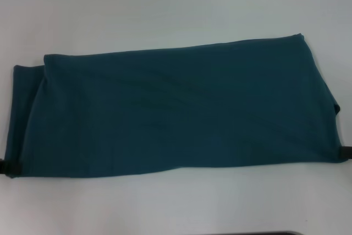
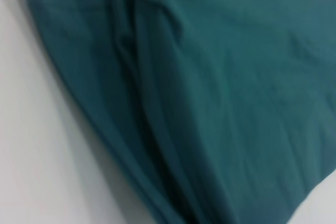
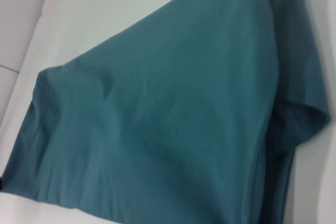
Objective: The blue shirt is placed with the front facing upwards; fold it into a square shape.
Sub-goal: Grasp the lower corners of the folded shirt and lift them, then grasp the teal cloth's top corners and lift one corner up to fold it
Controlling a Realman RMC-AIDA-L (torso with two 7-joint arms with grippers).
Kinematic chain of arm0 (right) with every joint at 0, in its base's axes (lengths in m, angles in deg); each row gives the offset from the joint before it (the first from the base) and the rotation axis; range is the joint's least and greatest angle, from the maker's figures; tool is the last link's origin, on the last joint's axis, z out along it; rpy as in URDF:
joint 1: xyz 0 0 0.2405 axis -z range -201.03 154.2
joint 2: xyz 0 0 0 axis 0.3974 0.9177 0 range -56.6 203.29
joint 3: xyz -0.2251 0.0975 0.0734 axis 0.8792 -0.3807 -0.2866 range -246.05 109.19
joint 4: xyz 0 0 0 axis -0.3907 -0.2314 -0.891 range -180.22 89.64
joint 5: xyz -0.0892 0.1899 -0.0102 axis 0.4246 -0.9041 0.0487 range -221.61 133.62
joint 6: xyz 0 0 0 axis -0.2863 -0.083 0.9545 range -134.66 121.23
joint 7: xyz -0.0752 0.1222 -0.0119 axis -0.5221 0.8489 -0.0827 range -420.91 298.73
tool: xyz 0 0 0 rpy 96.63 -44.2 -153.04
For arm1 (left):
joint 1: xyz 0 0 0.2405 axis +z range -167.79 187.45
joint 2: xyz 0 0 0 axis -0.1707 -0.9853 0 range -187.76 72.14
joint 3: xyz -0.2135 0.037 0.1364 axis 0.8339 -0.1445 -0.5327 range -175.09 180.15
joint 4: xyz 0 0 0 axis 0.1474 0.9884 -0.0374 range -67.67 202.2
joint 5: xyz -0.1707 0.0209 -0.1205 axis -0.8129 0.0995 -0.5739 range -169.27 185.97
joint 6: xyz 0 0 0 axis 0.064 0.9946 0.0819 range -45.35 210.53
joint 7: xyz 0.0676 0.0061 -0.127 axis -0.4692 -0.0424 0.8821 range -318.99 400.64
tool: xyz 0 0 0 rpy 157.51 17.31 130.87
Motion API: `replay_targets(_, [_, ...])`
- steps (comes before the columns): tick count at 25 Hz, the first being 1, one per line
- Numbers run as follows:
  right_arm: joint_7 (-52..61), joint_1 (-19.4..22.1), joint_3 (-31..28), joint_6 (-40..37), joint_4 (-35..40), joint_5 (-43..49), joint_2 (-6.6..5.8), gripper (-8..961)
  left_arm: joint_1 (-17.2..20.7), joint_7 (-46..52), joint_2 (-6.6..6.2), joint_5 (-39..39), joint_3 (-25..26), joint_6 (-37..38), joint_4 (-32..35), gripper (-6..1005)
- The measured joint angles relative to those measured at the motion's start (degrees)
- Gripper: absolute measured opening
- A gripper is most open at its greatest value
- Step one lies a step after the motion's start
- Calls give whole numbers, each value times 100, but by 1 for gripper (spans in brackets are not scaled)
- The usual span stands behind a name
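Note:
The blue shirt (image 1: 170, 114) lies on the white table as a long folded band running left to right, plain teal side up, with no lettering or collar showing. A doubled layer shows at its left end (image 1: 27, 114) and a drooping flap at its right end (image 1: 333, 108). Only a dark tip of my left gripper (image 1: 8, 167) shows, at the shirt's near left corner. A dark tip of my right gripper (image 1: 345, 152) shows at the near right corner. Both wrist views are filled by shirt cloth (image 2: 220, 98) (image 3: 173, 124) lying in folds over the table.
White table surface (image 1: 176, 4) surrounds the shirt on the far side and along the near edge (image 1: 176, 202). A dark strip (image 1: 280, 233) sits at the bottom edge of the head view.

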Motion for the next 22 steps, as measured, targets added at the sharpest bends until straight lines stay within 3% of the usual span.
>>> replay_targets(22, [38, 14, -327, -29, 0, 19, -63, 1, -55, -26, -74, 209, 196, -246, 161, 39])
